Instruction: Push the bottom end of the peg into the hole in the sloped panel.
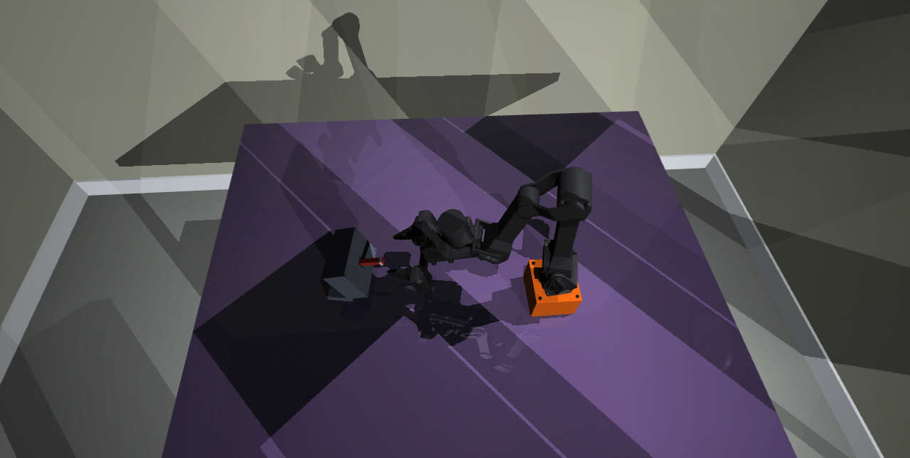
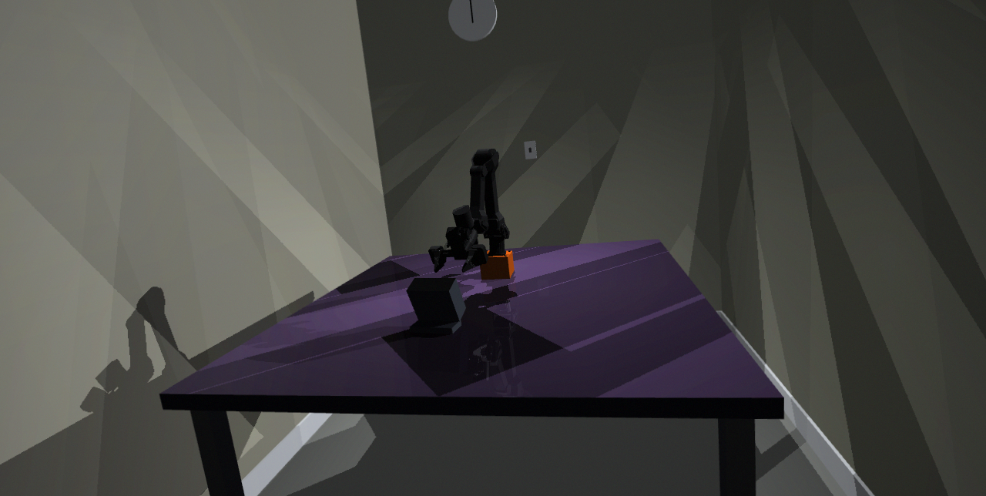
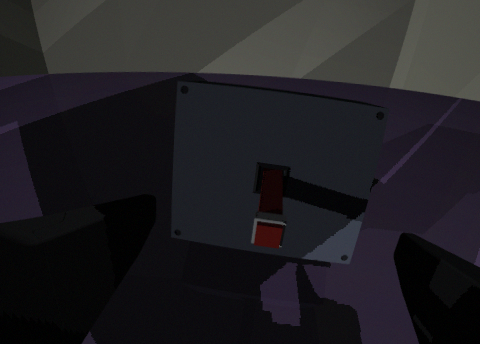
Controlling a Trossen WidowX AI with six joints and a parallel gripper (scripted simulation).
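Peg (image 3: 270,203), red, square-sided, white-banded end, seated in panel (image 3: 220,151)

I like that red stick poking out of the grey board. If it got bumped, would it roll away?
Probably not: the red peg has a square end, so flat sides resist rolling. It sits in the panel hole, likely held. It looks stiff, not floppy.

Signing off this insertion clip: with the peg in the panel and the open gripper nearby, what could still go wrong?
1. The red peg juts from the hole in the sloped panel; whether it reached the bottom cannot be told, so it may slip.
2. The open gripper is empty, but its fingers sit well back from the panel; a careless move forward could knock the peg.
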